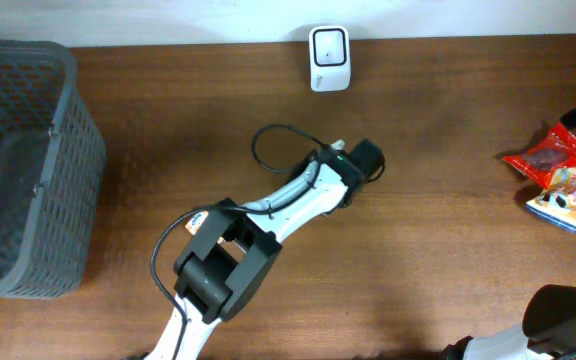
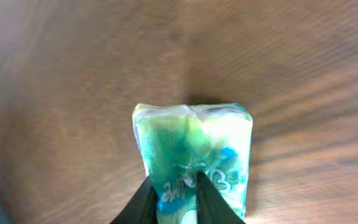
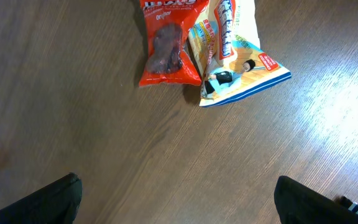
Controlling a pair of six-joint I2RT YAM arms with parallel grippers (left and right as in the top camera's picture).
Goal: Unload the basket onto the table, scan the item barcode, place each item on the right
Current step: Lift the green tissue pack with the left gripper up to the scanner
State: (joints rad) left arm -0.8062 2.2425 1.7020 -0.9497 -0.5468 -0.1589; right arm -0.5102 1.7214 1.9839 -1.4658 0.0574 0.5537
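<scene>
Where my left claw (image 2: 174, 190) sits, a soft pkt (image 2: 191, 140) lies on the wood table (image 2: 67, 87), mid-desk. It has a glossy wrap in green, blue and white. Its near end is betw. my jaws, gap narrow; can't tell if gripped. Right claw (image 3: 178, 202) wide open, holds nothing.

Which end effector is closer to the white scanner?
Left. The left end effector is just in front of the white scanner, near mid-table; the right end effector is far off at the right edge, near the snack bags.
</scene>
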